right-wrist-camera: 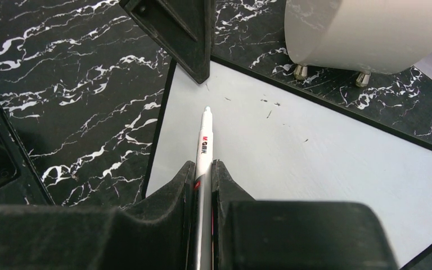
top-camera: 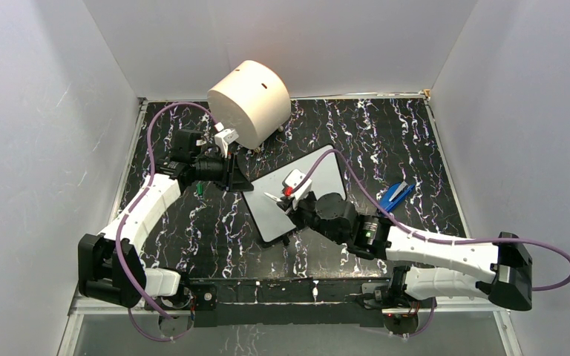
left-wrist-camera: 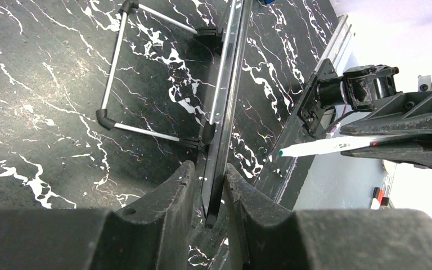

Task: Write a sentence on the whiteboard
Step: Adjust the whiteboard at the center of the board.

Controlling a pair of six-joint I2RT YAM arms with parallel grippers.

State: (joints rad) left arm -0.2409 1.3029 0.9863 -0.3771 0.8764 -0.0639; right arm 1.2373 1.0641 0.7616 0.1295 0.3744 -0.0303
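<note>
Beneath both sets of fingers, a black table veined in white like marble. Beyond the right fingertips, a smooth cream cylinder on small metal feet. Under those fingertips, the flat whiteboard, thin black rim, a few dark flecks, propped on a wire stand. Pinched at one edge by the left gripper. Clamped in the right gripper, a white marker, red print starting "M", tip ahead of the fingers.

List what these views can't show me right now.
Marker tip touching the whiteboard or not: right wrist looks along the barrel; top view, height over the board can't be judged from above.
Dark specks on the board: right wrist, too small to read.
Left claw pinching the board edge or not: left wrist, gaps lie in shadow.
Blue object: top view, too small to identify.
</note>
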